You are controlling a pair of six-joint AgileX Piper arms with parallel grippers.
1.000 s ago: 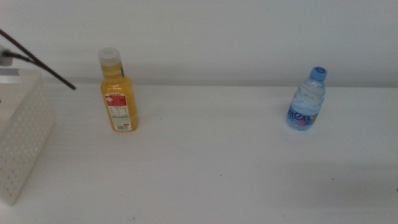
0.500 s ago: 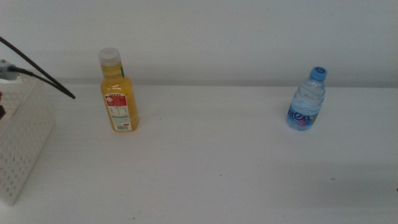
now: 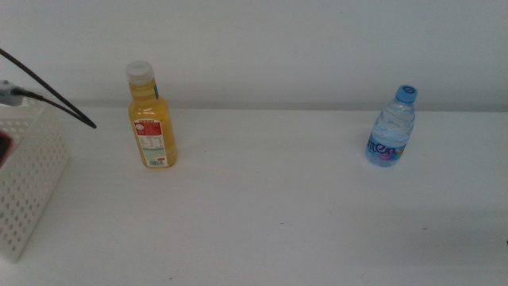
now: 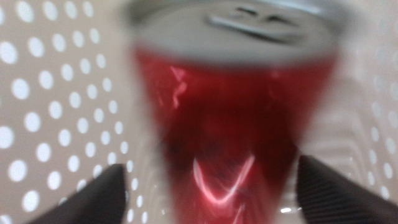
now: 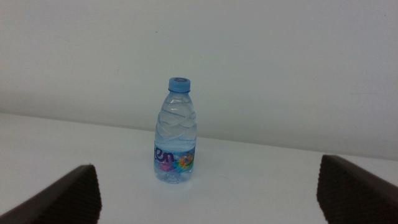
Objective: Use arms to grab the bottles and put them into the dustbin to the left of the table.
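Observation:
The left gripper [image 4: 210, 163] is inside the white perforated dustbin [image 3: 32, 183], out of the middle view except for its black cable [image 3: 48, 99]. Its jaws stand apart on either side of the blurred red can [image 4: 230, 124], with a gap on one side. A red speck of the can [image 3: 3, 148] shows at the dustbin's edge. The yellow-orange juice bottle [image 3: 150, 119] stands upright on the table [image 3: 270, 206] just right of the dustbin. The small water bottle [image 3: 392, 131] stands at the right. The right gripper [image 5: 205, 163] is open and faces the water bottle [image 5: 176, 134] from a distance.
The dustbin's perforated walls [image 4: 56, 106] surround the can closely. A plain white wall rises behind the table's far edge [image 3: 270, 108]. Bare tabletop lies between the two standing bottles.
The red can has sunk lower inside the dustbin at the left edge, and the left arm's cable has dipped with it. The two standing bottles and the right arm have not moved.

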